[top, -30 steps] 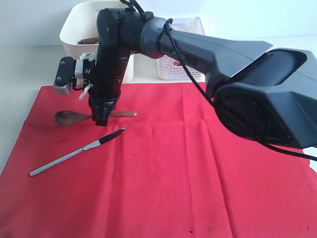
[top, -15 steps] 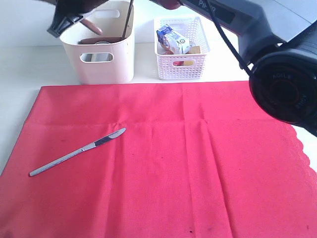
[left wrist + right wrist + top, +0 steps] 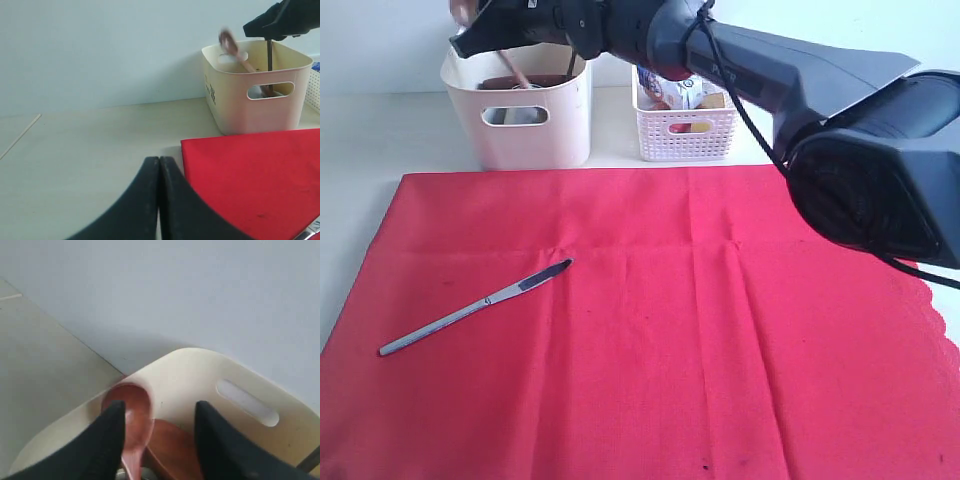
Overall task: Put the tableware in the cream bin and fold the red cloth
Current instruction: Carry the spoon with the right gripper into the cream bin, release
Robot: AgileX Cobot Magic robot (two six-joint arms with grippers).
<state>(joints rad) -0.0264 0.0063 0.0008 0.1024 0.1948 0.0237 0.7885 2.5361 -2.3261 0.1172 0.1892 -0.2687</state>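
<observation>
The cream bin stands behind the red cloth. My right gripper hovers over the bin's rim, open. In the right wrist view its jaws stand apart, and the brown wooden spoon lies loose beside one finger, tilted into the bin above the wooden plate. The spoon appears blurred over the bin in the left wrist view. A silver knife lies on the cloth's left part. My left gripper is shut and empty, high over the table beside the cloth.
A white lattice basket holding a milk carton and food stands right of the bin. A dark stick stands upright in the bin. The right arm's bulk spans the upper right over the cloth.
My right gripper carried the spoon up off the cloth to the bin. Its jaws have opened and the spoon now tips loose into the bin. The knife has not moved.
</observation>
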